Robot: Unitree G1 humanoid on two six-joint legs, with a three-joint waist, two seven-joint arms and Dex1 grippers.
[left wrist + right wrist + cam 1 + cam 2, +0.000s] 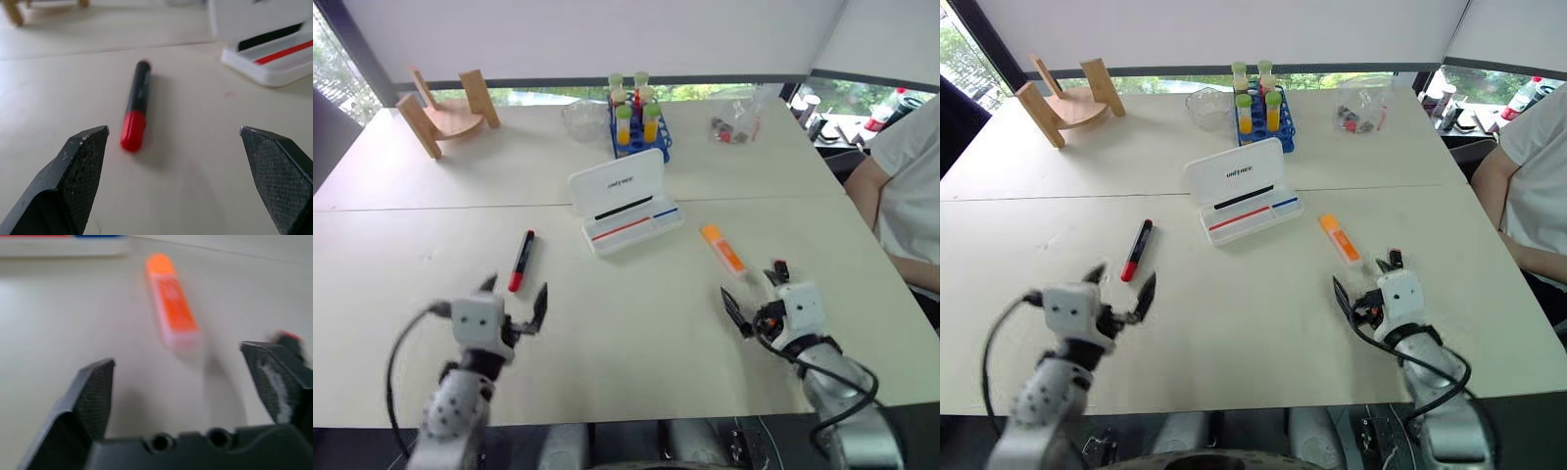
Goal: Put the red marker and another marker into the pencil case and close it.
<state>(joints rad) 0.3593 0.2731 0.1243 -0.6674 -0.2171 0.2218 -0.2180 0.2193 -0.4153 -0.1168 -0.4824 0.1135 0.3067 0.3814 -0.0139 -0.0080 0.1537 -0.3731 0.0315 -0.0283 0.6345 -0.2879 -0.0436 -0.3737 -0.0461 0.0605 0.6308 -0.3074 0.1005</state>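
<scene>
From the head, one pencil case (625,201) lay open mid-tabletop (401,255), lid lettering unreadable. In the left wrist view, the left tool (176,142) gaped empty before one red marker (135,113). In the right wrist view, the right tool (178,364) gaped empty before one orange marker (171,298).

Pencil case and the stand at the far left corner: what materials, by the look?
Pencil case: likely hard plastic, smooth white, lid holds upright on its hinge. Stand: looks like pale unpainted wood or plywood, matte tan, flat cut boards.
</scene>
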